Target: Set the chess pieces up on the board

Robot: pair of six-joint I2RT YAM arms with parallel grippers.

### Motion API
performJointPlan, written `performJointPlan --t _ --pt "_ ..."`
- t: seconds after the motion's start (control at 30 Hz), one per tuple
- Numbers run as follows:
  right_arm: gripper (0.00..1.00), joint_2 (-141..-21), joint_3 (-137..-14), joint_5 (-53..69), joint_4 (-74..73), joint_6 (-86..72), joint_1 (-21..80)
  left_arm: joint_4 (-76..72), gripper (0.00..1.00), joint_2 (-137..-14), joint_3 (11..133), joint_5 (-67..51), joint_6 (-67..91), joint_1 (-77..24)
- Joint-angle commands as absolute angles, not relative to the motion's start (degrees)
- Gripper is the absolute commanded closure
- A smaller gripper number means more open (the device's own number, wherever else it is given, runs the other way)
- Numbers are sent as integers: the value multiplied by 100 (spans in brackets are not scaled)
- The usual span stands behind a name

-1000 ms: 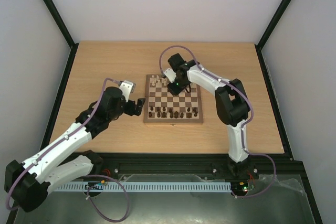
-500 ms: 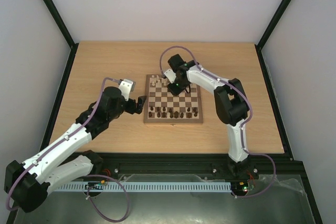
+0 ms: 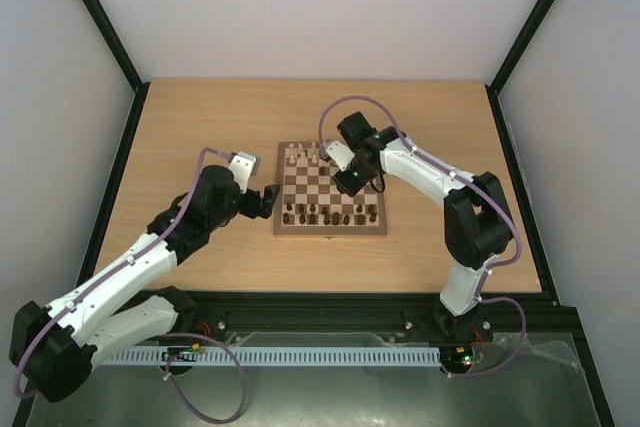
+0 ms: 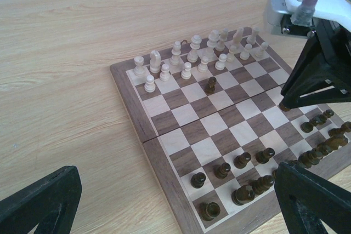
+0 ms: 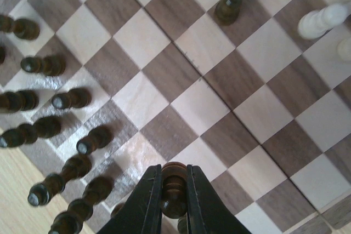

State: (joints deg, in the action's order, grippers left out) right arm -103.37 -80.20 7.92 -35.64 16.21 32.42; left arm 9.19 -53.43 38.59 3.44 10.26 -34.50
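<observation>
Dark brown wood sits between the two black fingers (image 5: 147, 204) of the right gripper (image 5: 174, 189) at the bottom centre of the right wrist view. The jaws are drawn in almost fully and pinch a small turned figure, the held piece (image 5: 173, 182), round its body. Whether its base rests on the board (image 5: 181, 102) or hangs just above it cannot be told.

Just left of the claw, the other dark pieces (image 5: 55, 108) crowd the left and lower left of that view, several touching or nearly so. A stray dark pawn (image 5: 228, 6) stands alone at the upper middle, near the cream pieces (image 5: 321, 20) in the upper right corner.

In the top view the left gripper (image 3: 268, 197) is just beside the board's left rim. In its own wrist view its fingers are spread wide to the two lower corners, with nothing between them.

The likeliest trouble is the crowding. The dark ranks are so tightly packed that fingers coming down beside a neighbour could topple it and start a row falling. The pinch on a rounded little body is also slight, so the piece may twist or slip. It could then land straddling two squares, or tip over as the jaws part. Fetching the stray pawn risks brushing the cream row beside it.
</observation>
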Motion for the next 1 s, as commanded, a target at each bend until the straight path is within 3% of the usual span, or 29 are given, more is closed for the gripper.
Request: performJointPlan --t 0.0,0.97 --pt "92 -10155 -7646 895 -3710 1805 3336 747 1 -5418 3852 290 939 -3472" --pt "92 -10144 -7033 589 -3482 1819 3463 773 1 -5589 3897 280 936 -3472"
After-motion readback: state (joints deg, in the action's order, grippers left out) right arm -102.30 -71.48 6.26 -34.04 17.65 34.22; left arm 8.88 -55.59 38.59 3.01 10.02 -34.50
